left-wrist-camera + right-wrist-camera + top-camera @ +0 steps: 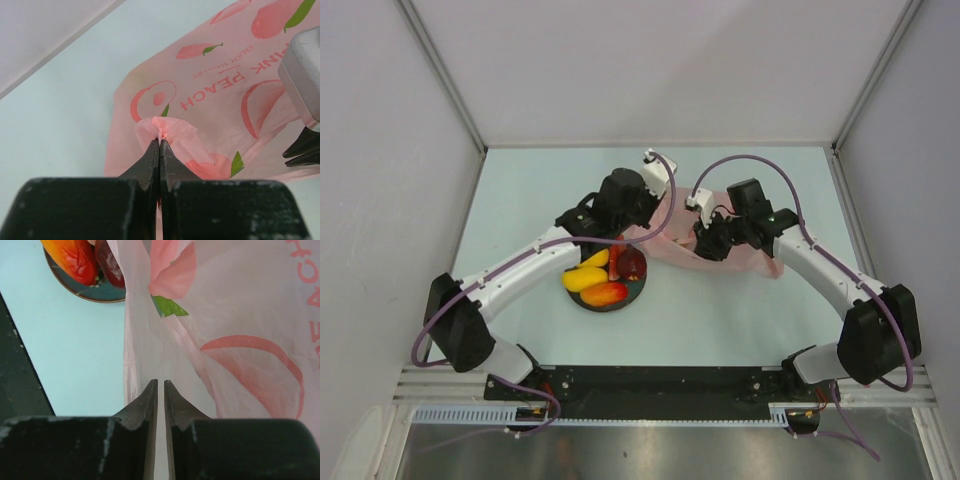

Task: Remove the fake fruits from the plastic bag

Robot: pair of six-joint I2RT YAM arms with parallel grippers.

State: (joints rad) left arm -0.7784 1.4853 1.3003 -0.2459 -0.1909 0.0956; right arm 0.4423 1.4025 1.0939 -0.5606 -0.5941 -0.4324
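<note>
- The left arm reaches from the near left corner towards the middle of the table.
- A dark blue plate sits on the table just near of that arm's wrist, left of centre.
- The fake fruits in view lie on the plate: a yellow mango shape at the left and a red-orange mango shape at the near side. A dark red piece lies at the right, and another yellow bit shows beside the arm.
- The left gripper has its jaws pressed together with no gap. A bunched tuft of pink film is pinched at the tips.
- The plastic bag lies right of the plate, about mid-table between the two wrists. It is pink, with peach pictures and the words "PINK PEACH".
- Whether any fruit lies inside the bag cannot be told.
- The right gripper is over the bag's near right part, jaws narrow with only a slim slit between them.
- A pale fold of the bag runs down into that slit; whether it is clamped I cannot tell.
- In the right wrist view the plate's rim and two fruits show at the far left, with the bag's edge just beside them.
</note>
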